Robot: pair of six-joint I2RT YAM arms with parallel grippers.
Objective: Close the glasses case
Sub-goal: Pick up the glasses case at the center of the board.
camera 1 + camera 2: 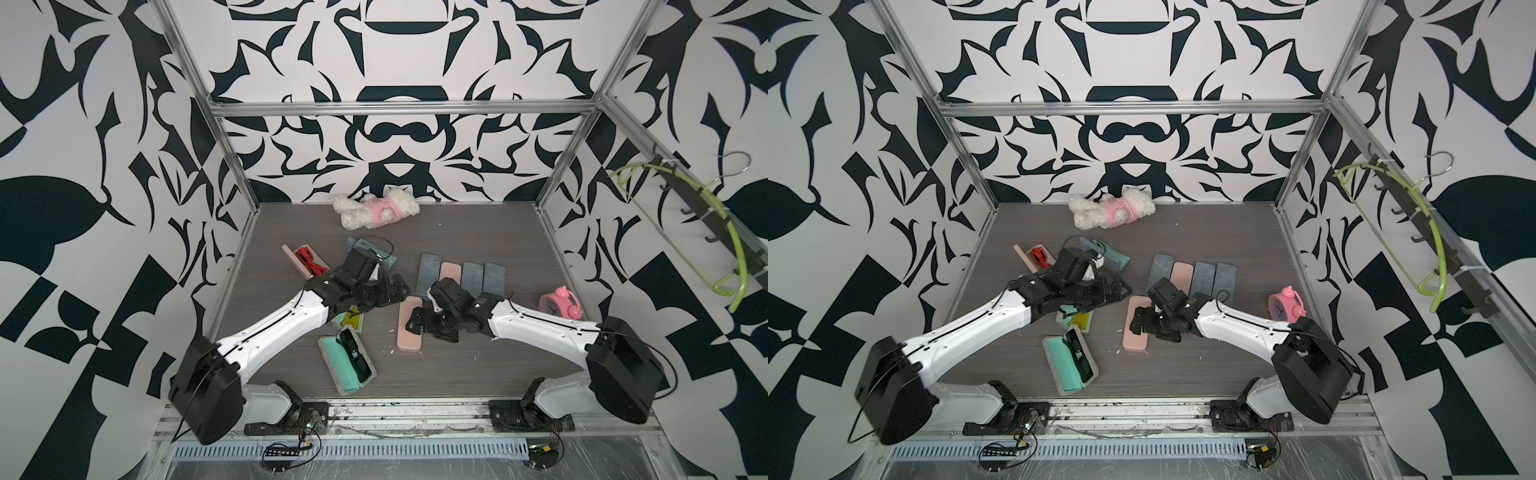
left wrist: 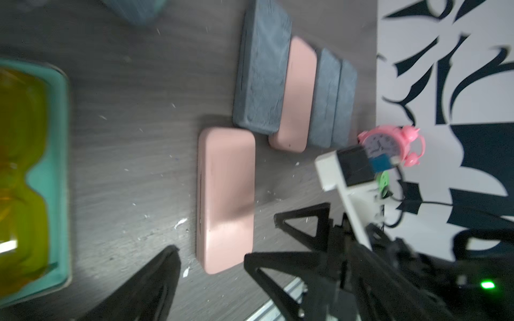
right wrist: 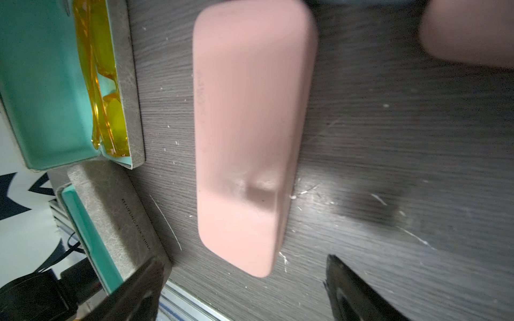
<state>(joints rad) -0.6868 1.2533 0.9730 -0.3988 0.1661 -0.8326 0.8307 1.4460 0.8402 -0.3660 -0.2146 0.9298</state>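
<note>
Pink case [image 3: 250,111], lid down on table [image 3: 389,139]; right claw [image 3: 242,259] open over it, left claw [image 1: 395,291] open alongside, grip seemingly unneeded

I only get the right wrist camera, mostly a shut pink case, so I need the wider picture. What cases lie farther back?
Observer: Behind it a row of four shut cases lies side by side.
Operator: Any open ones on the far left?
Observer: Yes, a pink case lies open there with red glasses inside.
Operator: Where is the left gripper?
Observer: The left gripper hangs open between that side and the row.
</note>
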